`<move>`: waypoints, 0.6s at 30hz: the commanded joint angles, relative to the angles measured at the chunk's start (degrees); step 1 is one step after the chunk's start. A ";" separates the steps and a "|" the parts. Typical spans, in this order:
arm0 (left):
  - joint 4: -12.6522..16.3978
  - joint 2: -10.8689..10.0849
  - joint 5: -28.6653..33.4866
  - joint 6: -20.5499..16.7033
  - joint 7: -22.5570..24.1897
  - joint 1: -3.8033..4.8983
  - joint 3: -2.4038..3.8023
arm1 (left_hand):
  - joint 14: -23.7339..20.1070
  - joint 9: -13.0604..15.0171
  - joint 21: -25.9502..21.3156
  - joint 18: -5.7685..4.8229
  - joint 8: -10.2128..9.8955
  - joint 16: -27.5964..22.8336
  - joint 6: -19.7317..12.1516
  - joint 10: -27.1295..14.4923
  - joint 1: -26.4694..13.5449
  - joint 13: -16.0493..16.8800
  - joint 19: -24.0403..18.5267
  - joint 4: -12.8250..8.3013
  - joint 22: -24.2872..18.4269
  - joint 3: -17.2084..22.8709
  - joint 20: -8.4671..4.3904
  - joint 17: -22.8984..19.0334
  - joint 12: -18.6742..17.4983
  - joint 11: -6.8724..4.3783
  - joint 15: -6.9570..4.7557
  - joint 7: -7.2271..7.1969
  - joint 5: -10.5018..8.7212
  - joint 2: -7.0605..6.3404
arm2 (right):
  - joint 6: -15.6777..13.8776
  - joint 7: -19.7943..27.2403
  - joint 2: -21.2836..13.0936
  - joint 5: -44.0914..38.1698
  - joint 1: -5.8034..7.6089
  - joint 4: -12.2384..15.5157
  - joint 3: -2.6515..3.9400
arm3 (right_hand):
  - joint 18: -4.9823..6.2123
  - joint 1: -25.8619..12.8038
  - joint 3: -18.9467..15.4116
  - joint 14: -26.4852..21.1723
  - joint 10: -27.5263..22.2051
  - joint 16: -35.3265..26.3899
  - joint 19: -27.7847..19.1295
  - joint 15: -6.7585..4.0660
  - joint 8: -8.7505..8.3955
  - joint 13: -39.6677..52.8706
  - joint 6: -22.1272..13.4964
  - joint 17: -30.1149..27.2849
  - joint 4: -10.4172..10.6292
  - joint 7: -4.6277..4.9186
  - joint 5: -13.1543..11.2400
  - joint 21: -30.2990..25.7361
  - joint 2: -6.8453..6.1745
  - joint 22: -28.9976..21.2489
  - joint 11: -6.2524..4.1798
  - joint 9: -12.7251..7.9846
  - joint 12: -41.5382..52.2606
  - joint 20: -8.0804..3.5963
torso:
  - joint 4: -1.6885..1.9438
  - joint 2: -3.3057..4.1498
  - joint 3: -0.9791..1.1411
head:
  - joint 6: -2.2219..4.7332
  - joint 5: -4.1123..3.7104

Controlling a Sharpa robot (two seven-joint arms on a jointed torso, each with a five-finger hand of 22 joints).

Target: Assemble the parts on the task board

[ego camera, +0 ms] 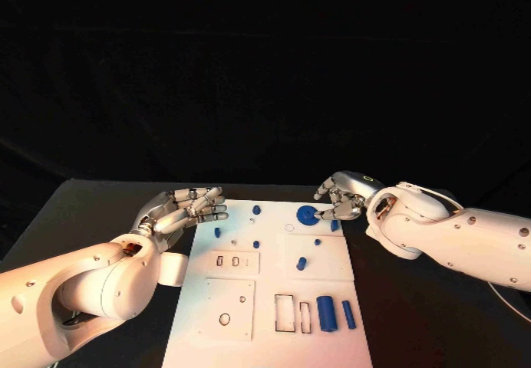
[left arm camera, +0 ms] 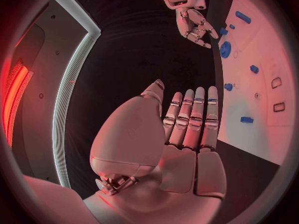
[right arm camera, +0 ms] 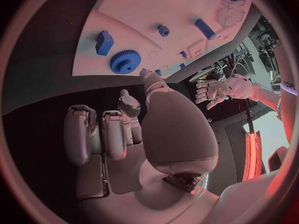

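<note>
Head view: task board point(ego camera: 277, 307) lies mid-table point(ego camera: 100, 207). Blue gear point(ego camera: 308, 215) lies at the board's 1 o'clock corner; blue cylinders point(ego camera: 327, 313) lie near the 5 o'clock edge, small pegs scattered between. Right hand point(ego camera: 341, 201) is at the gear's 3 o'clock, fingertips curled just beside its rim; contact can't be told, and nothing looks lifted. Left hand point(ego camera: 183, 211) hovers at the board's 10 o'clock corner, fingers side by side, holding nothing.

Left wrist view: left hand point(left arm camera: 187, 134) flat, fingers straight together, empty, over dark table beside the board point(left arm camera: 261, 94). Gear point(left arm camera: 225, 50) is seen near the right hand point(left arm camera: 196, 27).

Right wrist view: right hand point(right arm camera: 124, 129) has its fingers bent in and nothing between them; gear point(right arm camera: 126, 61) lies flat on the board point(right arm camera: 156, 10), apart from the fingers, with a blue block point(right arm camera: 104, 43) beside it.

Judgement: gear likely light, rigid plastic; toothed rim gives grip, so pinch across the rim from opposite sides. Flat on board, so little edge to get under.
</note>
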 commanded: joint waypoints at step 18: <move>-0.14 0.11 0.02 1.22 0.12 0.07 0.04 | -0.49 -0.07 -0.14 0.33 -0.37 -0.38 0.36 -0.09 0.17 -0.03 -0.41 0.00 -0.08 -0.20 0.01 -0.06 -0.34 0.42 -0.08 0.99 -0.28 0.00 | 3.49 -0.47 4.55 1.79 -0.97 -5.42 -0.18 | -1.01 1.88 -0.52 4.81 1.75 1.73 0.71 0.68 1.35 5.34 -1.16 9.39 1.44 0.12 0.68 0.51 0.33 5.85 0.52 0.43 5.51 0.45 | -0.06 0.01 -0.04 | -0.75 0.11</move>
